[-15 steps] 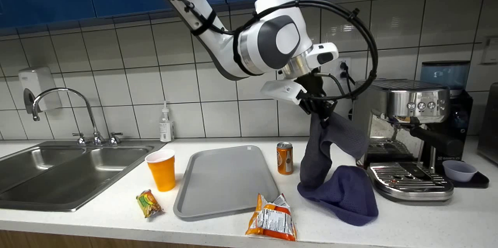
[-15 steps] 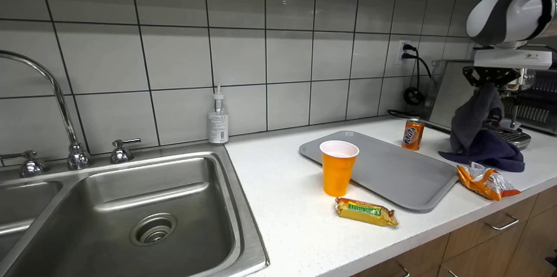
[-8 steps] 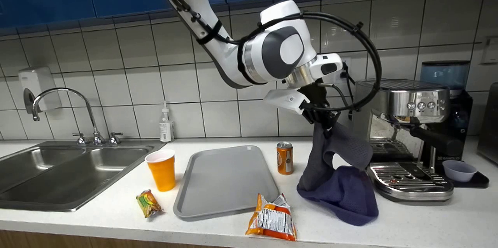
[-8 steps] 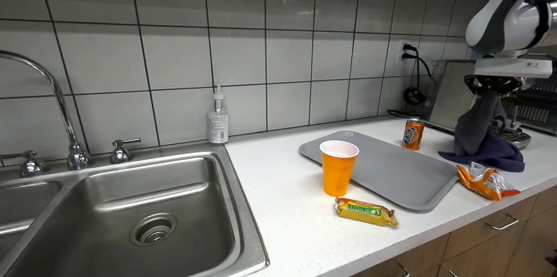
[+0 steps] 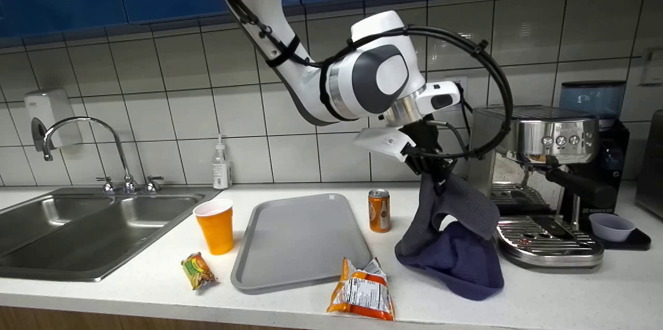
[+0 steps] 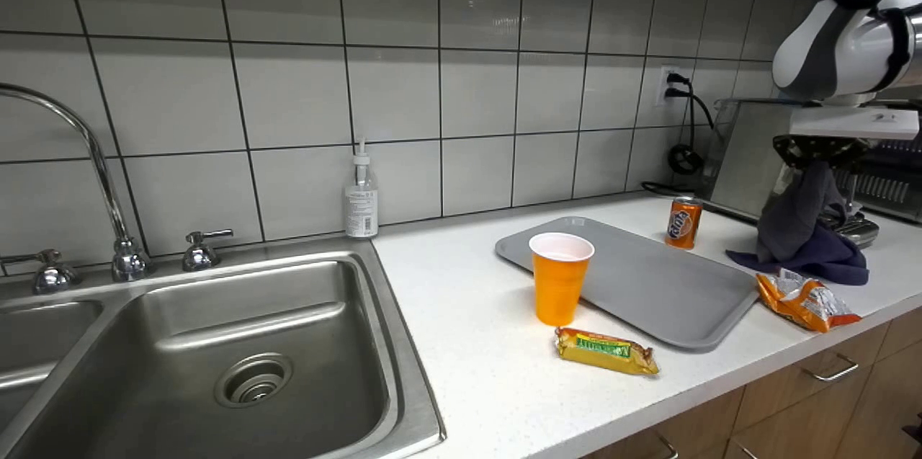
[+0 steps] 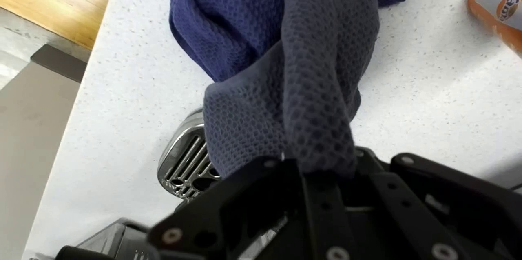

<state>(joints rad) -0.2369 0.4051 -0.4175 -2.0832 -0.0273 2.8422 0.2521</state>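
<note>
1. Kitchen counter (image 5: 544, 296), white, w/ tiled wall (image 5: 342, 159) behind & steel sink (image 6: 173, 401) at one end.
2. Gripper (image 5: 439, 185) is above counter; jaws pinched nearly together on a fold of gray/purple cloth (image 5: 469, 260).
3. Cloth's upper part hangs from jaws; lower part lies bunched on counter, btwn orange can (image 5: 379, 211) & coffee machine (image 5: 533, 138).
4. Gray tray (image 5: 305, 237) nr can; chip bag (image 5: 362, 291) at its corner.
5. Orange cup (image 6: 558, 279) upright beside tray, wrapped bar (image 6: 606, 352) nr cup.
</note>
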